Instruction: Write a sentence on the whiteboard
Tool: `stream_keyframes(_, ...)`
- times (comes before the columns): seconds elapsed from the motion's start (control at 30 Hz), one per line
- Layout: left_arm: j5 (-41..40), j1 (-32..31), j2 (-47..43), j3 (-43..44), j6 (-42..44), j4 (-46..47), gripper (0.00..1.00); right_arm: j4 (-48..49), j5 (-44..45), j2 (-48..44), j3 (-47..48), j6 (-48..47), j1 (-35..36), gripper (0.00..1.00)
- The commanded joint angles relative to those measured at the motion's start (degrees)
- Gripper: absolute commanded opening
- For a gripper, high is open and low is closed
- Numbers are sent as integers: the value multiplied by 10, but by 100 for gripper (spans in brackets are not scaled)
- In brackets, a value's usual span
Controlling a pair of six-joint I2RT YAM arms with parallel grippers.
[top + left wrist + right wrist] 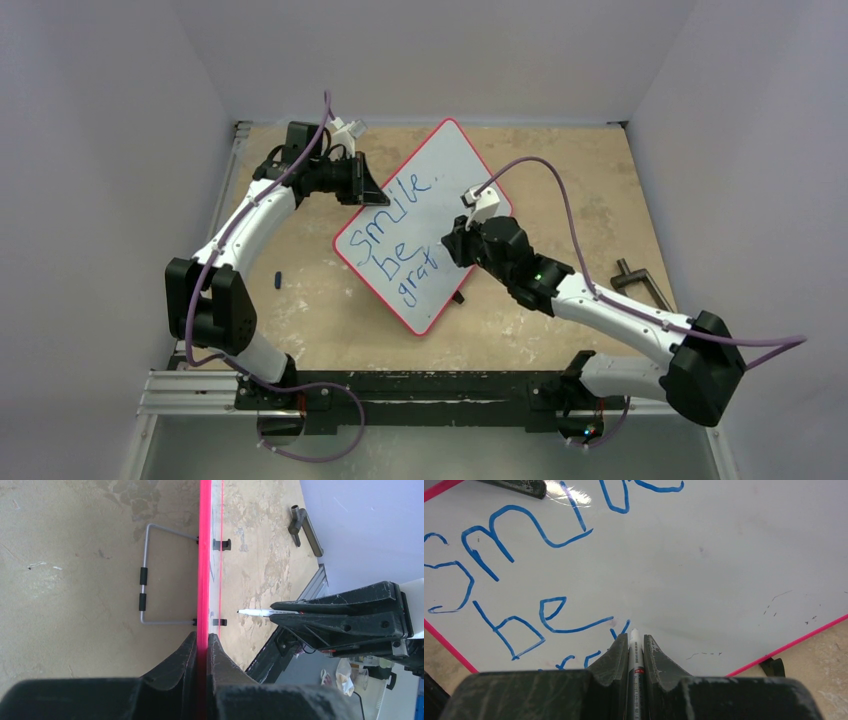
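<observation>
Currently I see the scuffed tan table [560, 170] carrying the large white whiteboard [455, 165] with its thin red rim, set diagonally mid-table. My left gripper [202, 637] is clamped tight on the board's red upper-left edge. My right gripper [635, 640] is closed around a slim white marker [634, 652], its tip by the third line. The blue handwritten sentence [395, 240] reads "smile. be grat"; the rest is hidden.

A worn tan table [600, 170] shows pale scuffs. On the table's right side lies a dark T-shaped metal handle [640, 283]. On the table's left side lies a small dark blue cap [278, 278]. A silver rail [190, 390] runs along the table's near edge.
</observation>
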Motion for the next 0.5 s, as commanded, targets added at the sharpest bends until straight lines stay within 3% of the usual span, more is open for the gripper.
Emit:
stream_keyframes(0.0, -27, 4, -35, 9, 15, 22, 0, 6, 15, 3, 31, -16, -8, 0)
stream_keyframes(0.47, -28, 4, -35, 8, 16, 21, 0, 27, -9, 24, 17, -8, -16, 0)
